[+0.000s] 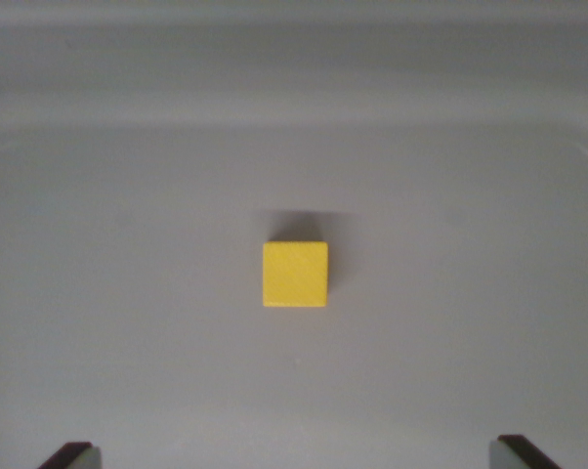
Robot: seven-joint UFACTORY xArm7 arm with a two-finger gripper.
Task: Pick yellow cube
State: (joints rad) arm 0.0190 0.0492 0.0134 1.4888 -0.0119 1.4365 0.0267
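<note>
One yellow cube (295, 275) sits alone on the grey tray (128, 342); my claw (299, 454) hangs released above it, approach underway. Next: descend, straddle, squeeze.

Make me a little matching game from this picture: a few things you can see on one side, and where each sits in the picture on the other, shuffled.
Things:
1. yellow cube
2. grey tray rim
3. gripper fingertips

Places:
A. bottom corners of the wrist view
B. near the middle
C. across the top

Pairs: 1-B, 2-C, 3-A
</note>
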